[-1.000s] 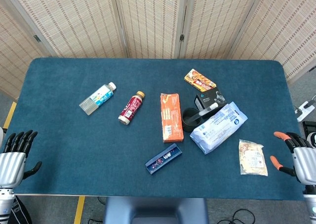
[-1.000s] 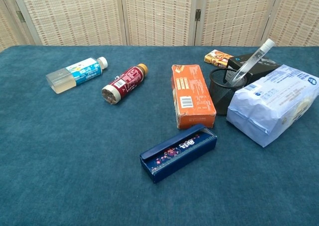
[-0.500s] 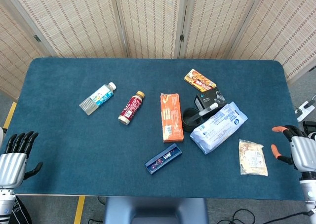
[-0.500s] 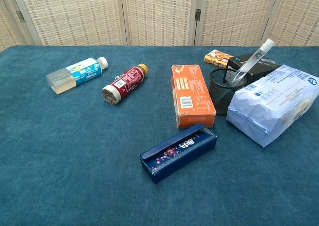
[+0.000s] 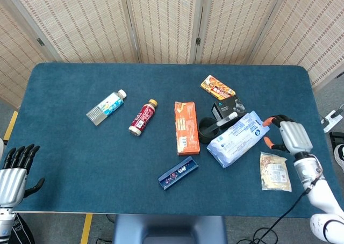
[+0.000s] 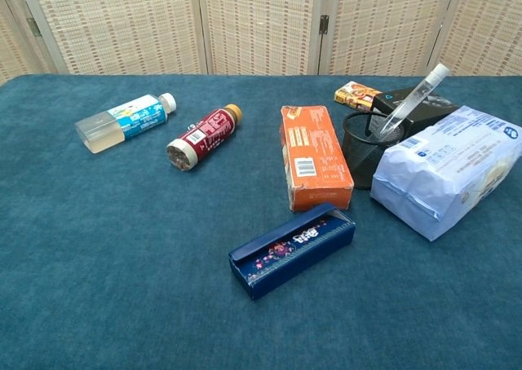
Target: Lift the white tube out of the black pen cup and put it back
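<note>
Right hand (image 5: 293, 136): seen in the head view only, raised over the table's right part, back of the hand toward the camera. Nothing is held; the orange-tipped fingers (image 5: 273, 120) are spread apart and directed toward the blue-white bag.
Left hand (image 5: 13, 169): seen in the head view only, off the near left corner of the table. Nothing is held; the dark fingers (image 5: 21, 152) are extended upward and separated.
White tube (image 6: 413, 101): found inside the black pen cup (image 6: 363, 148), leaning with its capped end up and away from the cup. It is well apart from the right fingers, with the bag between, and untouched by either hand.
Black pen cup: stood upright on the table, between the orange box (image 6: 314, 155) and the blue-white bag (image 6: 449, 168), on the far side of that bag from the right fingers.
Blue-white bag: laid just beside the right fingertips; whether contact is made cannot be told.
Snack packet (image 5: 275, 171): laid flat just below the right hand.
Black box (image 5: 228, 105): placed directly behind the cup, beyond the bag from the right fingers.
Orange snack box (image 5: 217, 86): placed further back.
Dark blue case (image 6: 292, 248): laid toward the near edge, well apart from both hands' fingers.
Red bottle (image 6: 203, 136) and clear bottle (image 6: 125, 121): laid on their sides, well away from the left fingers.
Table (image 5: 80, 152): covered in blue cloth.
</note>
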`<action>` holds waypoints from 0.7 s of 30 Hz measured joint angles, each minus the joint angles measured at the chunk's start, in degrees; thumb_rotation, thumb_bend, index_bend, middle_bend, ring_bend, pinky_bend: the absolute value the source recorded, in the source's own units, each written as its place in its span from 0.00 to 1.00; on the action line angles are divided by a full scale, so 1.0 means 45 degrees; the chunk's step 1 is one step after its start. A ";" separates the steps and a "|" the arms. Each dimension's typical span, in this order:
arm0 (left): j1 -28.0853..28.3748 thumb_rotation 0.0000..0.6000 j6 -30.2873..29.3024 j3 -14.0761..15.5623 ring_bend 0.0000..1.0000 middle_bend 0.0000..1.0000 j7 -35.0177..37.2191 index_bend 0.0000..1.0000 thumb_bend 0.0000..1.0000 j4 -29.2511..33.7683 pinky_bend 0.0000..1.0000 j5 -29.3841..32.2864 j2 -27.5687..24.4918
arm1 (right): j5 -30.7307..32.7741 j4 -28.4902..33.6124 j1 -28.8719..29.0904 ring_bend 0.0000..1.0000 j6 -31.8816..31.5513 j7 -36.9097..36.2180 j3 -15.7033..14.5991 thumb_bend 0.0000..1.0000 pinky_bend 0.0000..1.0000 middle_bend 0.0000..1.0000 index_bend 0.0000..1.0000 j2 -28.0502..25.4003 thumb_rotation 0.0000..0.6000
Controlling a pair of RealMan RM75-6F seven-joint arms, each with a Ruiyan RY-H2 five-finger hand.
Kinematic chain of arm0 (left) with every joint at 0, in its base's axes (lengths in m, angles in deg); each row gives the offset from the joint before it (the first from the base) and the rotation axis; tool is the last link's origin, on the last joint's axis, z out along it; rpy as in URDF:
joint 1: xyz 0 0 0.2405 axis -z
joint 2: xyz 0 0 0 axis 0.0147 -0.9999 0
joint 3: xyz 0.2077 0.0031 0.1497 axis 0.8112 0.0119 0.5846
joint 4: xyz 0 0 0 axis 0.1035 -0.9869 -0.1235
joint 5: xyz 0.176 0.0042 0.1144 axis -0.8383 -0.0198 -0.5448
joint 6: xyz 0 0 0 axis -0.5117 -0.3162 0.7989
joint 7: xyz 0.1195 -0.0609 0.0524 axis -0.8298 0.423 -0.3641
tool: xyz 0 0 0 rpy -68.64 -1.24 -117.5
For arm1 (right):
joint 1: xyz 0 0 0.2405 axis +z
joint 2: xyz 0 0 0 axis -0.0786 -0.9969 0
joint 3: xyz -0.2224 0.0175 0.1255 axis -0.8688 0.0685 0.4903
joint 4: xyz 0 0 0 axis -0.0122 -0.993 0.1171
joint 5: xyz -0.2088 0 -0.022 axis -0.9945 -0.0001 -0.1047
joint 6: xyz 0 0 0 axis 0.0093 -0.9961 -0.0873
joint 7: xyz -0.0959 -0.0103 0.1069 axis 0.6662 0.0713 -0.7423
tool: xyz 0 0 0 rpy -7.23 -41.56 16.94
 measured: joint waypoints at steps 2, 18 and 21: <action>0.0006 1.00 0.0003 -0.0001 0.10 0.12 -0.0009 0.12 0.29 0.0010 0.08 -0.0015 -0.0009 | 0.0290 -0.0270 0.0425 0.08 0.0533 -0.0151 0.0148 0.28 0.16 0.22 0.37 0.0258 1.00; 0.0058 1.00 0.0166 -0.0028 0.10 0.12 -0.0133 0.12 0.29 0.0022 0.08 0.0083 -0.0027 | 0.1533 -0.2448 0.2672 0.03 0.3293 -0.1316 0.0526 0.29 0.08 0.18 0.37 0.1809 1.00; 0.0067 1.00 0.0170 -0.0036 0.10 0.12 -0.0138 0.12 0.29 0.0031 0.08 0.0083 -0.0026 | 0.1569 -0.2620 0.2815 0.03 0.3393 -0.1383 0.0534 0.29 0.08 0.18 0.37 0.1972 1.00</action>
